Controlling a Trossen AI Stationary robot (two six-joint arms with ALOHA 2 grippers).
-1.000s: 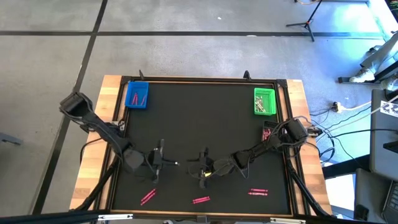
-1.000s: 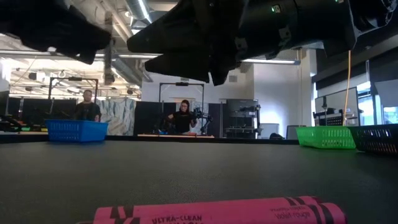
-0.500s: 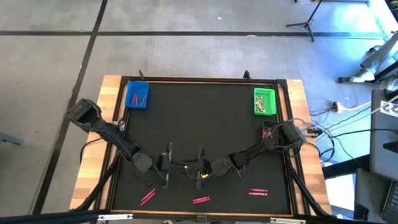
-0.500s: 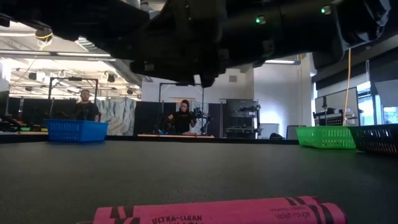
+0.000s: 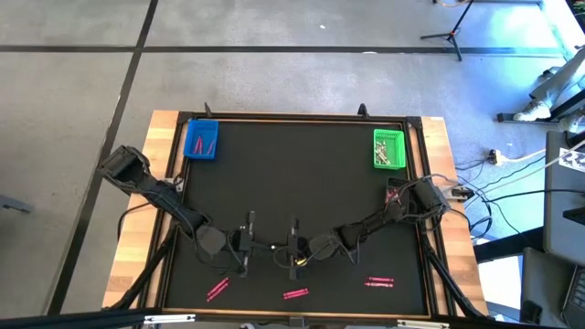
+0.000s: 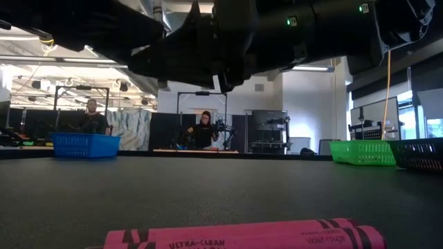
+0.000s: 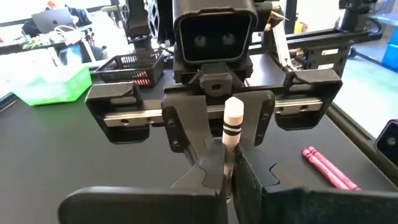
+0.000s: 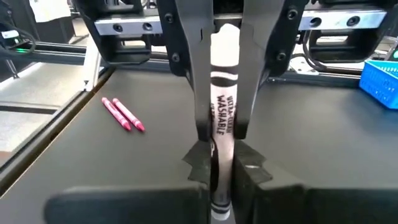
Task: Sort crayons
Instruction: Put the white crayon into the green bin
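Progress: I count some crayons already in the blue tray (image 5: 201, 140) at 11 o'clock and the green tray (image 5: 388, 149) at 1; three pairs of pink crayons (image 5: 295, 294) remain near 6 | Grip: left gripper (image 5: 249, 245) and right gripper (image 5: 294, 247) both clamp one white crayon (image 8: 222, 127), seemingly mid-handover, centre-low.

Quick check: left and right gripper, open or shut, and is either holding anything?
Left gripper: shut on the white crayon, mid-table.
Right gripper: shut on the same white crayon, facing the left gripper in a handover.
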